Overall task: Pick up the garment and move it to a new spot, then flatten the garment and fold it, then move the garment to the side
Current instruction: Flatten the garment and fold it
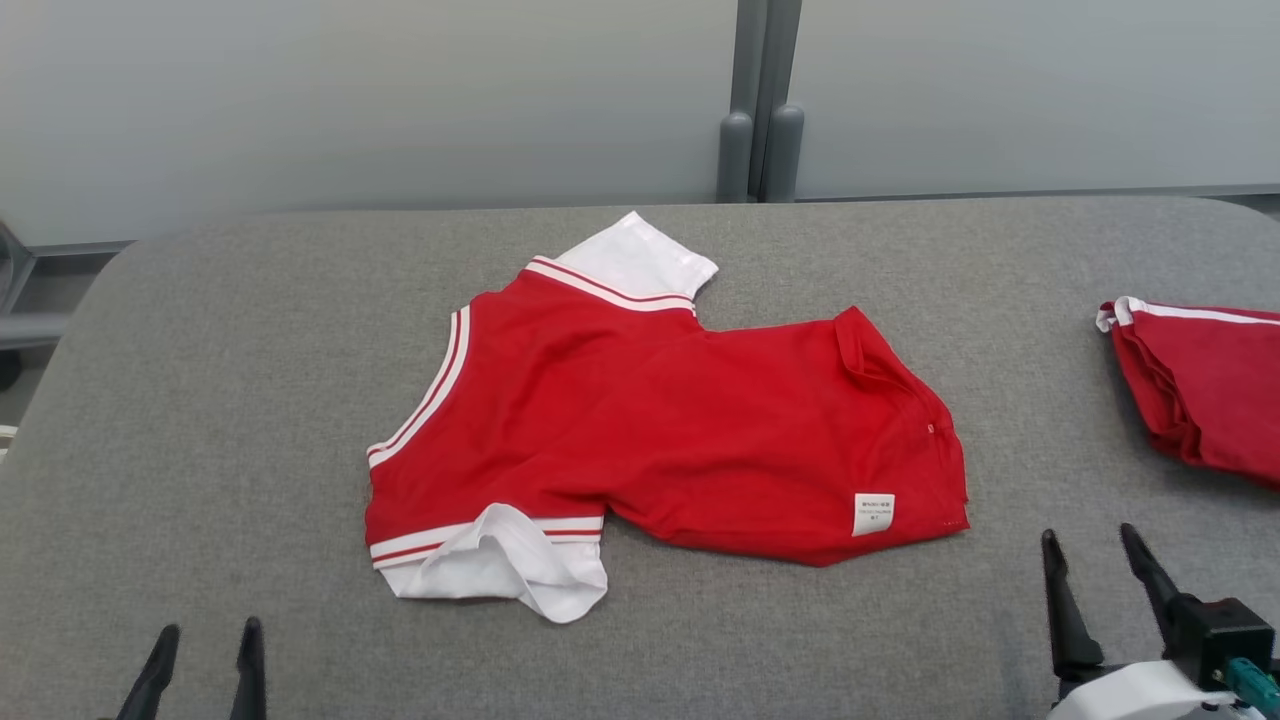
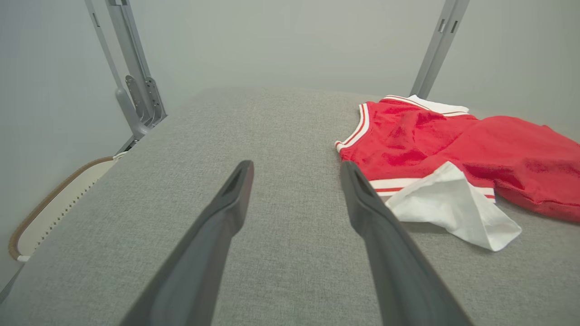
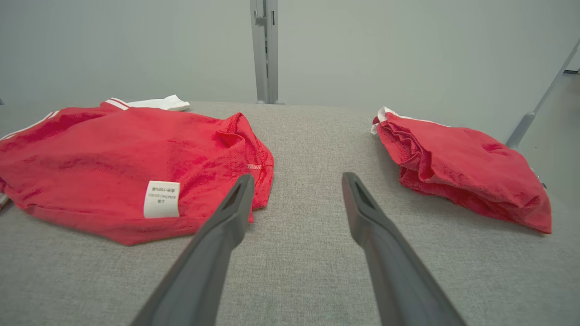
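Bright, even, soft light; faint shadows; sharp focus; wide-angle stretching in wrist views.

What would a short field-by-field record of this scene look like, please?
surface: grey table, fabric-covered
garment: red shirt with white sleeves, lying rumpled at the middle, not yet folded
tag: white label showing near the shirt's right edge
other item: red bundle, folded, at the table's right edge, apart from the shirt
left gripper: open, empty, clear of the shirt
right gripper: open, empty, near the shirt's right corner
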